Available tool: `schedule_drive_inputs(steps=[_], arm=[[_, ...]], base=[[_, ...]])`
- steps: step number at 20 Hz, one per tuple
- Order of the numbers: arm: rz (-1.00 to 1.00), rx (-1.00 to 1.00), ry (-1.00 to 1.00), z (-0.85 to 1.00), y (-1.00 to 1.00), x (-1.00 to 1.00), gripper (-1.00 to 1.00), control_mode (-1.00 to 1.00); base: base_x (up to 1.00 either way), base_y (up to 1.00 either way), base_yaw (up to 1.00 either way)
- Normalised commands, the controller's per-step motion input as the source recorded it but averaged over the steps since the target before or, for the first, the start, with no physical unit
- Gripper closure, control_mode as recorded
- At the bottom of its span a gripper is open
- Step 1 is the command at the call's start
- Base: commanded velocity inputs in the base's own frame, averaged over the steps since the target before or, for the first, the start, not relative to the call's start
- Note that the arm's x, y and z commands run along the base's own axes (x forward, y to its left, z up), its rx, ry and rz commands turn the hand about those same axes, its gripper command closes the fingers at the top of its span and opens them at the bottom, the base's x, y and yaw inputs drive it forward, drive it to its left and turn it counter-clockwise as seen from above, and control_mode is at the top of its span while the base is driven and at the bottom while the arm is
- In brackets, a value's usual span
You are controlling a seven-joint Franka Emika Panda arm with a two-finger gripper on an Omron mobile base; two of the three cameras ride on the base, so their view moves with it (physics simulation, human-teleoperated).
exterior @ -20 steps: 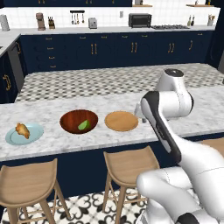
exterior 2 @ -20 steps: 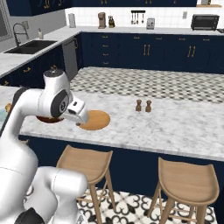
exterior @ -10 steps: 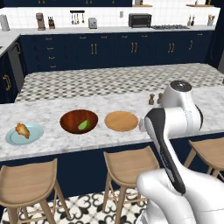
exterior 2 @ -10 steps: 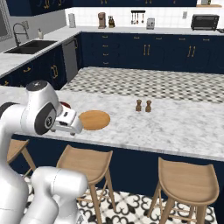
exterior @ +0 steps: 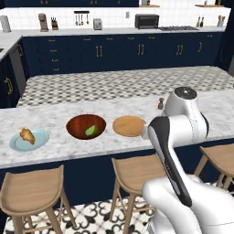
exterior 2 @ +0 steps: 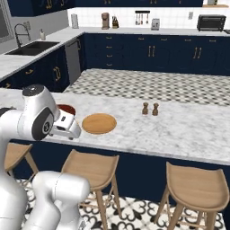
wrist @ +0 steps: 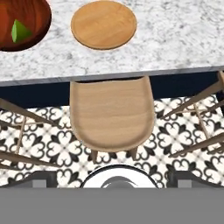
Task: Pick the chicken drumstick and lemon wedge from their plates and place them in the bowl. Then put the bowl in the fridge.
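At the counter's near edge, our gripper has pulled back, jaws released and empty. The wedge lies in the bowl; the drumstick, at nine o'clock, comes next.

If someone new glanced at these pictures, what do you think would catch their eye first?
Probably the row of three dishes along the marble island counter: the pale blue plate at the left holding the chicken drumstick, the dark red-brown bowl with the lemon wedge already in it, and the bare tan wooden plate at the right. Next, the big white arm bends over the counter's near edge, above the wooden stool.
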Motion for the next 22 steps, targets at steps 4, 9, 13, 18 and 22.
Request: schedule_drive_inputs(steps=[4,9,13,18,22], arm=[[0.00,0.00,0.00,0.00,0.00,0.00,-1.00,1.00],[0.00,0.00,0.00,0.00,0.00,0.00,-1.00,1.00],[0.00,0.00,0.00,0.00,0.00,0.00,-1.00,1.00],[0.00,0.00,0.00,0.00,0.00,0.00,-1.00,1.00],[0.00,0.00,0.00,0.00,0.00,0.00,-1.00,1.00]], base=[[-0.01,1.00,0.00],[0.00,1.00,0.00],[0.00,0.87,-0.01],[0.00,0.55,-0.01],[0.29,0.20,0.02]])
